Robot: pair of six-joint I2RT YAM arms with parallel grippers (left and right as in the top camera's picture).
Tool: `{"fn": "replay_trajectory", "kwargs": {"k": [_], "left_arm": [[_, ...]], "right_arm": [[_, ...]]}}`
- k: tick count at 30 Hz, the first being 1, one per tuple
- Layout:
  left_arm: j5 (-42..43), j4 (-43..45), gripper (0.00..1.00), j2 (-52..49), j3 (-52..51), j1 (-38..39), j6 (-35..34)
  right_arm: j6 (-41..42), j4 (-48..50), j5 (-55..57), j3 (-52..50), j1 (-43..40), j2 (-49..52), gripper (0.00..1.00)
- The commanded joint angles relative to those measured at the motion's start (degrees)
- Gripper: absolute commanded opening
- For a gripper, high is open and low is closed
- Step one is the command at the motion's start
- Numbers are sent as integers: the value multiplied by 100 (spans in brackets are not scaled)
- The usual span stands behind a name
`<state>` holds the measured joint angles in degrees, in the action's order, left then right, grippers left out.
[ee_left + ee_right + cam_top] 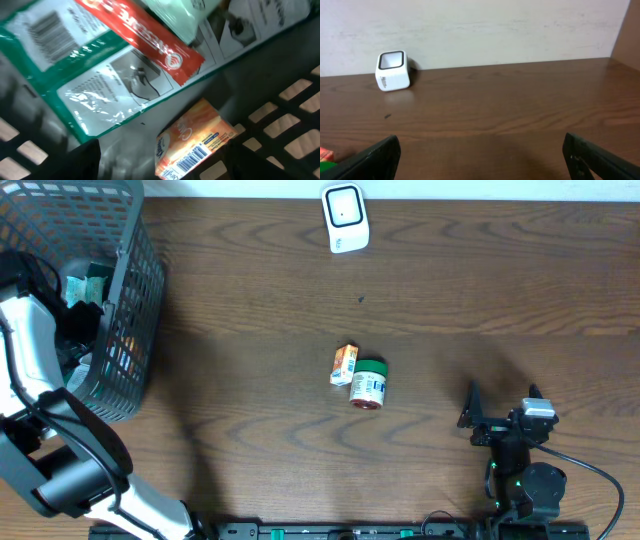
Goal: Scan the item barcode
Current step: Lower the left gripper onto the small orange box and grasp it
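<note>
In the left wrist view my left gripper [170,169] is down inside the grey mesh basket [135,300], open. An orange packet [195,145] with its barcode facing up lies between the dark fingers [82,160], close to the right one and clear of the left. Overhead, the basket's open top shows this gripper. A small orange box [343,365] and a green-lidded can [369,383] lie mid-table. The white scanner [345,218] stands at the far edge and also appears in the right wrist view as scanner [393,70]. My right gripper [500,420] is open over bare wood, empty [482,165].
The basket also holds a red sachet [145,37] and a green-edged clear pouch [75,65], piled above the orange packet. The white left arm [30,350] arches over the basket's near rim. A pale wall runs behind the table.
</note>
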<state>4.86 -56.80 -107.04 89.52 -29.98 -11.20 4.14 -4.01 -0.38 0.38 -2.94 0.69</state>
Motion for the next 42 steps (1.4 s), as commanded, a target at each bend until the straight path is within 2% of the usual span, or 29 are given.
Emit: {"fn": "replay_trajectory", "kwargs": {"k": [1,10,14,20,28,33,38,42], "left_arm": [[216,-50,79,-149,-7,92,433],[192,-52,79,-275,-50,385,911],[-138,-17,79,-330,-133,437,905],[-142,293,80,-415,-380,437,907],[396,420,84,-358,-144,354,1228],[448,424,91,-326,-107,304,1696],[911,356,91,-326,-109,304,2050],[907,267,90,-326,-116,304,2243]], "right_arm": [[74,-17,11,-9,-39,-31,99],[74,-17,11,-9,-39,-31,99],[74,-17,11,-9,-39,-31,99],[74,-17,11,-9,-39,-31,99],[74,-17,11,-9,-39,-31,99],[74,-17,11,-9,-39,-31,99],[74,-17,11,-9,-39,-31,99],[74,-17,11,-9,-39,-31,99]]}}
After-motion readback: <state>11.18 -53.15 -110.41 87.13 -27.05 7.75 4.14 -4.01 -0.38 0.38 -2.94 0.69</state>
